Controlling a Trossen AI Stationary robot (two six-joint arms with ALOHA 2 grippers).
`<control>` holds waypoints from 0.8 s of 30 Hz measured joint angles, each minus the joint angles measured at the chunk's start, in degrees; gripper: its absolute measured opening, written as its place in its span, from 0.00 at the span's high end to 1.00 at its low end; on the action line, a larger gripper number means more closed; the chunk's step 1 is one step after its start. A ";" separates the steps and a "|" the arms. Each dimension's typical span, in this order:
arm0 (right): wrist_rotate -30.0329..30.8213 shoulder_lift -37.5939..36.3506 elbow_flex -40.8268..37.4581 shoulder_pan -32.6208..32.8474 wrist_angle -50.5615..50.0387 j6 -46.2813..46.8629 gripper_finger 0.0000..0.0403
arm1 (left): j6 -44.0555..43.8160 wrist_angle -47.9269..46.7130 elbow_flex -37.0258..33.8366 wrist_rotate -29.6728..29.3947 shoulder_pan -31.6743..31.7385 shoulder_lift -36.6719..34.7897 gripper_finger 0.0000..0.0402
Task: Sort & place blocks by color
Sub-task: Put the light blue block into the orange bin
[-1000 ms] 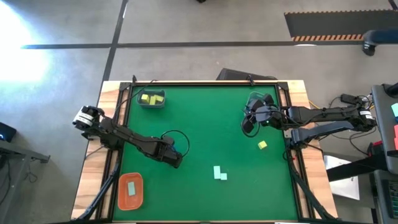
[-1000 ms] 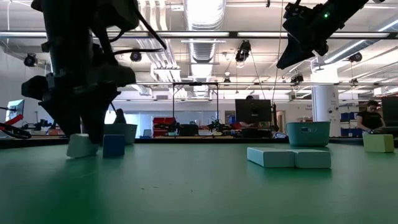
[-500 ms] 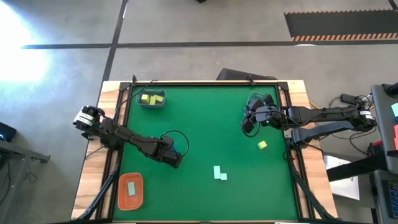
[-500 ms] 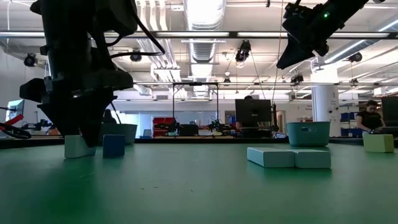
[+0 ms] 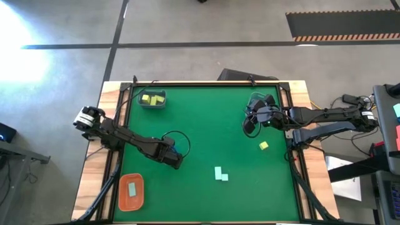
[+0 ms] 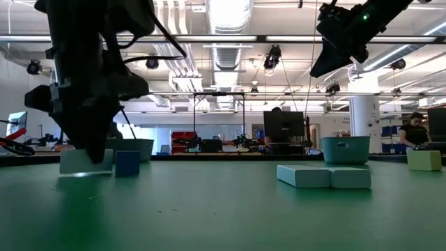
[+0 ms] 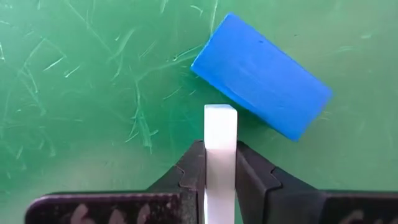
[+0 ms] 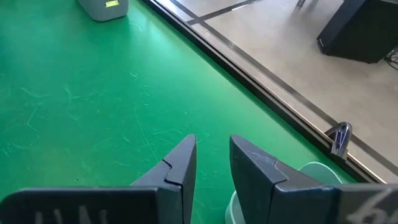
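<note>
My left gripper (image 5: 176,159) points down at the table's left middle, shut on a pale mint block (image 7: 221,134). A blue block (image 7: 261,76) lies on the green mat right beside it. Whether the two blocks touch, I cannot tell. In the low view the pale block (image 6: 83,162) sits at mat level next to the blue block (image 6: 127,163). Two mint blocks (image 5: 220,174) lie together on the mat near the front. A yellow block (image 5: 264,145) lies at the right. My right gripper (image 8: 211,149) hangs high at the far right, narrowly open, with nothing in it. My left gripper pinches the pale mint block by its two broad opposite sides (image 7: 221,155) between its two fingers (image 7: 252,168). The fingers come from above, pointing down. The block's end sticks out past the fingertips toward the blue block. It stands on edge, down at mat level.
A grey-blue tray (image 5: 152,99) with yellow blocks stands at the far left. A second grey-blue tray (image 5: 257,101) stands under my right arm. An orange tray (image 5: 131,190) with a pale block in it sits at the near left. The mat's middle is bare.
My left gripper has shut on the pale mint block without moving from its place. The block has turned about on the mat as the fingers closed and now shows a wider face in the low view. The blue block has stayed put.
</note>
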 joint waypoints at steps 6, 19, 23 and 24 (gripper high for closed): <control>-0.02 0.00 -0.10 0.01 -0.09 -0.02 0.79 | 1.17 -10.91 5.41 0.14 -1.63 -2.68 0.90; 0.11 0.00 -0.59 -0.01 0.02 0.57 0.79 | 16.50 -16.14 15.49 13.70 -17.95 -7.40 0.90; 0.09 0.00 -0.59 0.01 0.00 1.13 0.79 | 14.18 -17.37 13.98 15.74 -24.40 -7.39 0.87; 0.10 0.00 -0.59 -0.01 0.02 1.14 0.79 | 12.88 -17.36 13.27 17.17 -25.54 -7.37 0.87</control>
